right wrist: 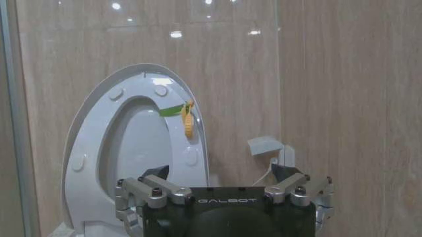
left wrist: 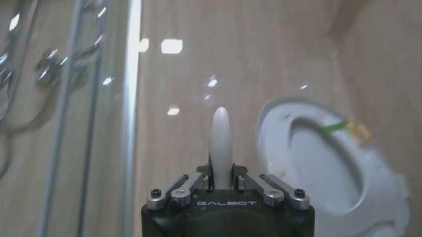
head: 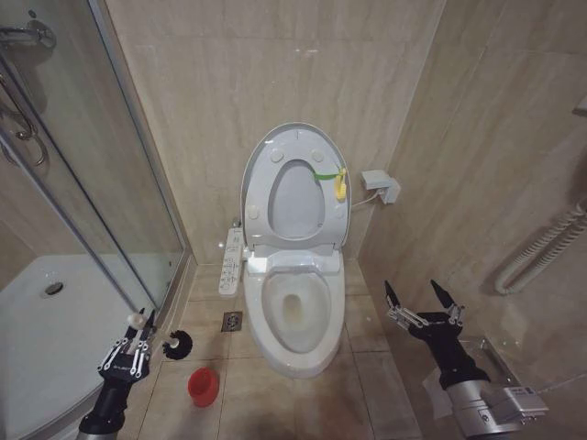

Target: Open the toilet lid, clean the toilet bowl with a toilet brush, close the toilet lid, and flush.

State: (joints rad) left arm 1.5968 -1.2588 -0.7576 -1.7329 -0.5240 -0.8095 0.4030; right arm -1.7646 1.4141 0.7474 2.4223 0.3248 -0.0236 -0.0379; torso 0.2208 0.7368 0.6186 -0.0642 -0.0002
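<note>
Left tool (head: 138,339), lower left of frame, clamped on toilet brush (head: 174,344), bristles near red holder cup (head: 204,387). Right tool (head: 424,298) lower right, spread wide, empty. Toilet lid (head: 295,188) up at centre; toilet bowl (head: 295,312) unscrubbed; closing, flushing left.

"GALBOT" on each claw (left wrist: 221,185) (right wrist: 221,185).

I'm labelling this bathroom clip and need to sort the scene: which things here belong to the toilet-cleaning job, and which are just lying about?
Part of the job:
toilet lid, raised against the wall
toilet bowl, exposed
toilet brush, held in the left gripper
right gripper, jaws open, beside the bowl

Just there:
red holder cup on the floor
floor drain
shower door
wall socket
</note>
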